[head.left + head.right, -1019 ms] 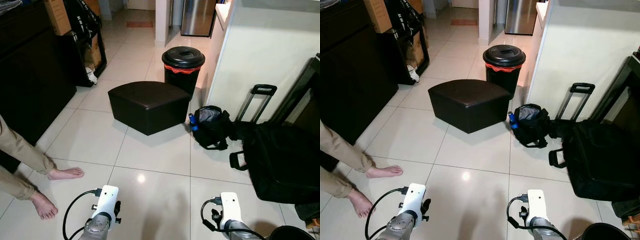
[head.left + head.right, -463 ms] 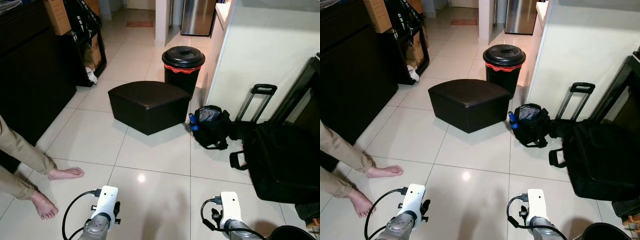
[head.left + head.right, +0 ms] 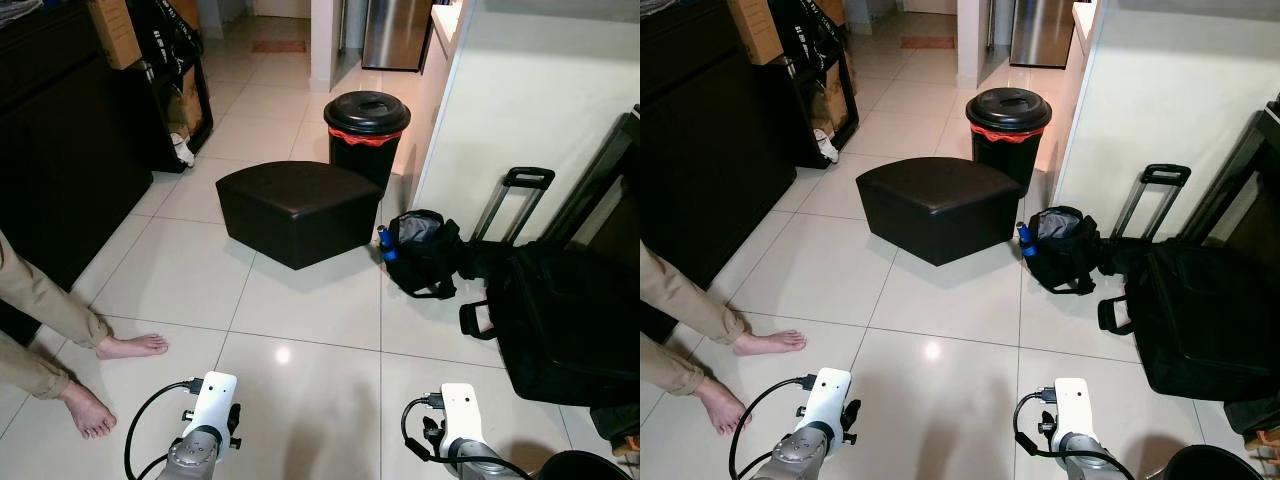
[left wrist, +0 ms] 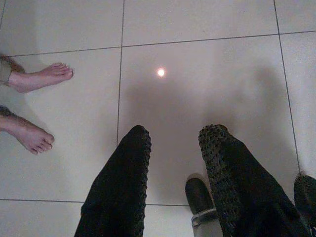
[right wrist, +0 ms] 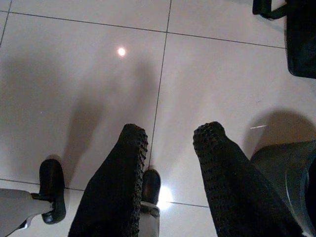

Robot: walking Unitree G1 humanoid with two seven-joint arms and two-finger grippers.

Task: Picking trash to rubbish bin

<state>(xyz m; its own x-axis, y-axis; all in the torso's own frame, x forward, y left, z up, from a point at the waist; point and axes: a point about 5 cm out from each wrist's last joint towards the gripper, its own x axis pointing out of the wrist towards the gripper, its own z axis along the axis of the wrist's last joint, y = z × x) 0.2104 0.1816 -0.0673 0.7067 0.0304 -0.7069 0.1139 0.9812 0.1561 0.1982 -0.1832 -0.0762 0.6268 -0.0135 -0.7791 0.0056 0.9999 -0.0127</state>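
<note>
Fingers spread empty on left gripper (image 4: 174, 136) and right gripper (image 5: 173, 132), two rubbish bins (image 3: 366, 131), one ottoman (image 3: 298, 210), two bare feet (image 3: 130, 347).

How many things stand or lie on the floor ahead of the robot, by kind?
Bins: 2
Ottoman: 1
Bags: 2, a small bag and a big bag
Bare feet: 2, foot and foot
Total: 7
</note>
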